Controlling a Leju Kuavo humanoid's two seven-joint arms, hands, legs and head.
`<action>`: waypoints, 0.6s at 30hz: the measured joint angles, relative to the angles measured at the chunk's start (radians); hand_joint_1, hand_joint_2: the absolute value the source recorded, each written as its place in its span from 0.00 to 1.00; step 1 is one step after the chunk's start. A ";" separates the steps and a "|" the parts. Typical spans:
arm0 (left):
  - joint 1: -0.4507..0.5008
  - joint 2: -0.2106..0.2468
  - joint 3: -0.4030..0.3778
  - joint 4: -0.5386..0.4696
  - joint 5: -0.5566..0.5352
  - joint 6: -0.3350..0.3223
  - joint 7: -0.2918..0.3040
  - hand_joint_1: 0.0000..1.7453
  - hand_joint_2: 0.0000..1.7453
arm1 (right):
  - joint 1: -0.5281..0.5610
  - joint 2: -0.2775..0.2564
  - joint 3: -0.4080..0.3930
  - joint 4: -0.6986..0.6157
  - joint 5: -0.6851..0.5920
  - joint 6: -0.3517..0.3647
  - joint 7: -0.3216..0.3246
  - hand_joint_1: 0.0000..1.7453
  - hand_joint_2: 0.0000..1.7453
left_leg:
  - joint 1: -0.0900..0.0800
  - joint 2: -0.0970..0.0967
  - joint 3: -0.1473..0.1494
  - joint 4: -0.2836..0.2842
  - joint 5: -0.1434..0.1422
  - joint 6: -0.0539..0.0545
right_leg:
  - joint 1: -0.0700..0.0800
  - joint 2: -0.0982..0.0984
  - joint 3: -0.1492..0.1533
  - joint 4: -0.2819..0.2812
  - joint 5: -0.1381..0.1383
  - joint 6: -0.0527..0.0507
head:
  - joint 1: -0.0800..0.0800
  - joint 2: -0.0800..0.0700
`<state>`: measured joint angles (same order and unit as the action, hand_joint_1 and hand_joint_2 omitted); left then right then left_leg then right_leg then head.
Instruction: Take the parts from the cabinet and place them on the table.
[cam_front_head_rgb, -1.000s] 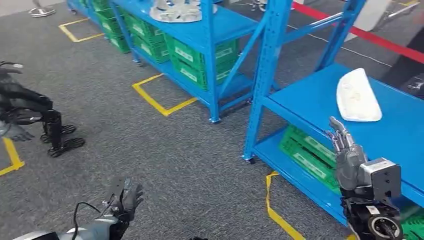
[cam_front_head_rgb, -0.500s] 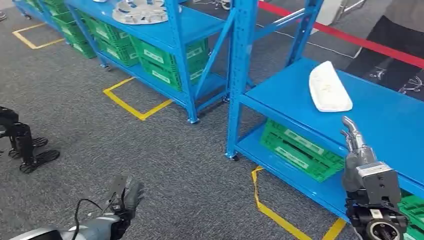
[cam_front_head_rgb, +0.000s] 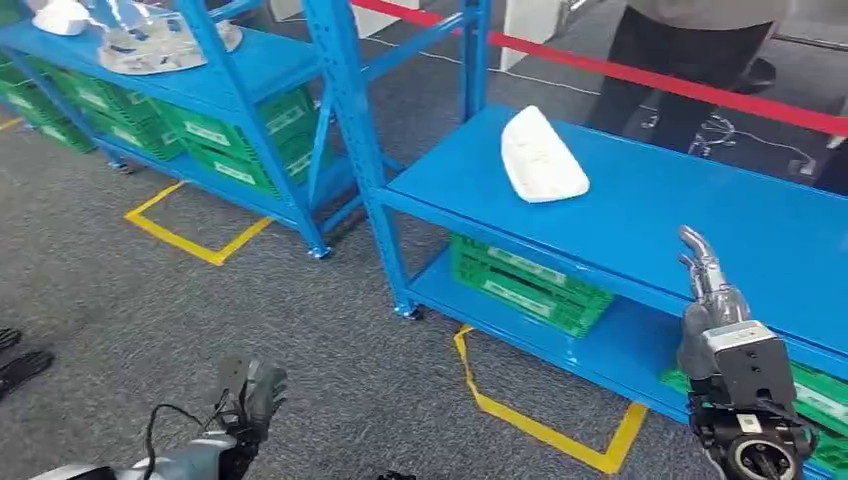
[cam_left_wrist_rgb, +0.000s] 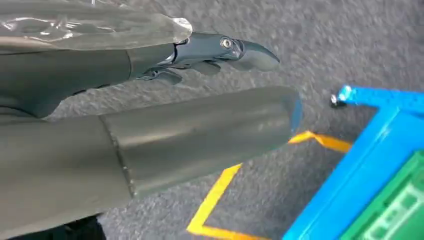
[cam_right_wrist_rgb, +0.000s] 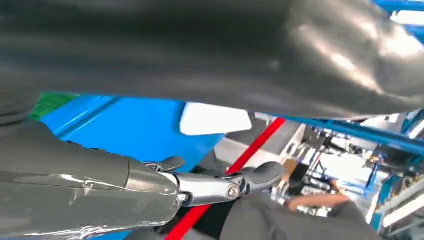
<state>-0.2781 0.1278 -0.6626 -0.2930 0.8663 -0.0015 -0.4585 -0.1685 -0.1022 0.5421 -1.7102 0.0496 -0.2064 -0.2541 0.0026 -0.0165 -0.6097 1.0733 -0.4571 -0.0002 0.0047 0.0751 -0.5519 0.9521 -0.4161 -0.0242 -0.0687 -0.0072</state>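
Grey carpet marked with yellow tape (cam_front_head_rgb: 540, 425) is seen under blue shelving (cam_front_head_rgb: 660, 215) — a white part (cam_front_head_rgb: 541, 157) lies at upper centre. Crate (cam_front_head_rgb: 525, 282) labels are unreadable. Right hand (cam_front_head_rgb: 703, 283) and left hand (cam_front_head_rgb: 250, 395) are held empty, fingers extended.

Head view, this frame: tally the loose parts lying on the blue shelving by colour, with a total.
White parts: 2, the white part on the near shelf, and a small white part on the far shelf.
Silver-grey parts: 1, the silver part on the far shelf.
Total: 3.
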 joint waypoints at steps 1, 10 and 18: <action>-0.002 0.001 0.000 0.000 0.000 0.000 0.000 0.00 0.00 | 0.000 0.000 0.000 0.000 0.000 0.000 0.000 0.00 0.00 | -0.004 -0.032 0.044 -0.090 0.034 0.010 | -0.001 0.011 0.000 0.000 0.002 0.001 | 0.000 0.000; -0.013 -0.007 0.000 0.000 -0.005 -0.007 0.006 0.00 0.00 | -0.006 -0.001 -0.003 -0.009 0.008 -0.016 0.020 0.00 0.00 | 0.002 0.028 0.046 -0.155 0.066 0.029 | -0.004 -0.059 -0.101 0.216 -0.149 0.047 | 0.019 0.000; -0.015 -0.014 0.000 0.000 -0.007 -0.007 0.013 0.00 0.00 | 0.000 -0.002 -0.005 -0.015 0.010 -0.021 0.029 0.00 0.00 | 0.007 0.104 0.006 -0.134 0.095 -0.006 | -0.018 -0.120 0.097 -0.004 -0.072 0.058 | 0.017 0.000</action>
<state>-0.2929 0.1137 -0.6626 -0.2930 0.8595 -0.0088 -0.4452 -0.1688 -0.1038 0.5371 -1.7247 0.0599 -0.2277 -0.2255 0.0096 0.0872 -0.6037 0.9390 -0.3618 -0.0066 -0.0130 -0.0449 -0.4551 0.9477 -0.4882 0.0339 -0.0515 -0.0072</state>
